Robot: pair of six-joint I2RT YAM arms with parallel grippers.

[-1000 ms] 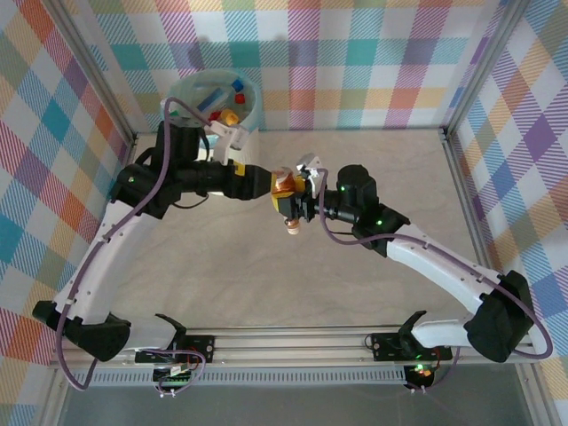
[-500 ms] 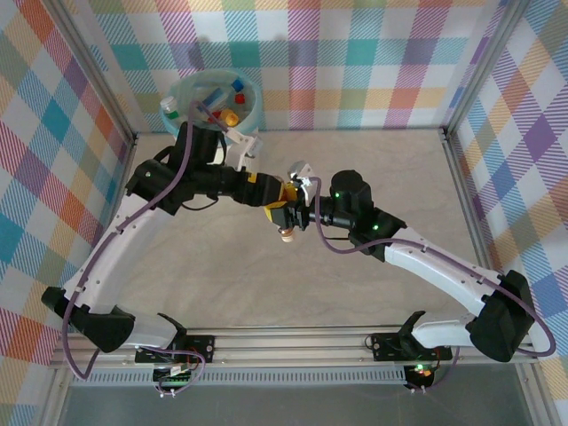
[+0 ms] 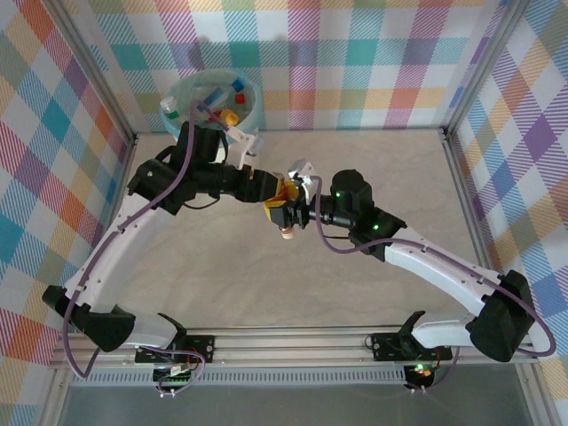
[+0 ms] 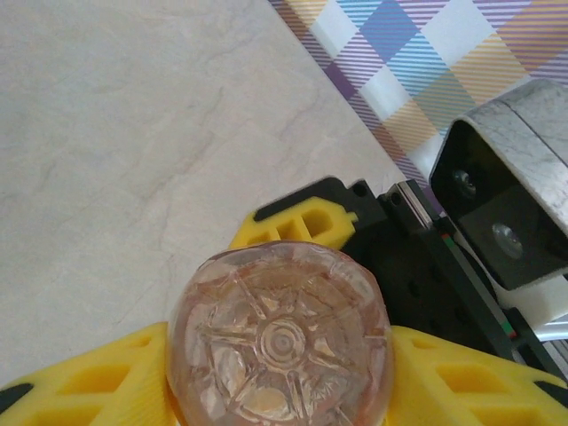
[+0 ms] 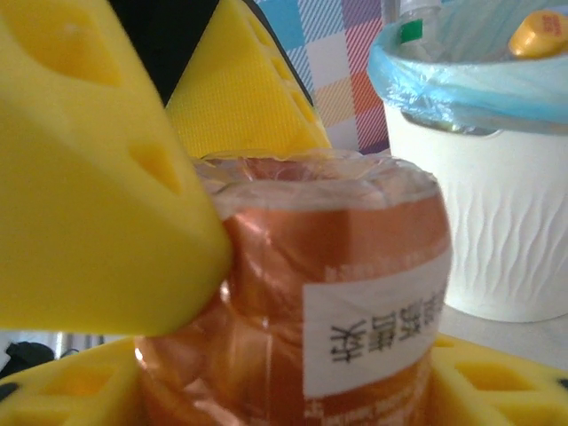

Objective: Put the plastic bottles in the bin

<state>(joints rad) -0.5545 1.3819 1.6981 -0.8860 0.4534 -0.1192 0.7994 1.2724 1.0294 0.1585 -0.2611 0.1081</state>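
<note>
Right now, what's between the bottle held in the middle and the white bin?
In the top view, the left arm spans that stretch from the bottle toward the bin; beside it, bare table.

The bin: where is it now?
In the top external view the bin stands at the table's far left corner, beyond the left arm; the right wrist view shows it behind the orange-labelled bottle.

A clear, orange-labelled bottle (image 5: 337, 293) sits clamped between the left gripper's (image 3: 277, 206) yellow fingers. The white ribbed bin (image 5: 497, 231), more bottles (image 3: 220, 99) inside, stands well apart, beyond its wrist.
</note>
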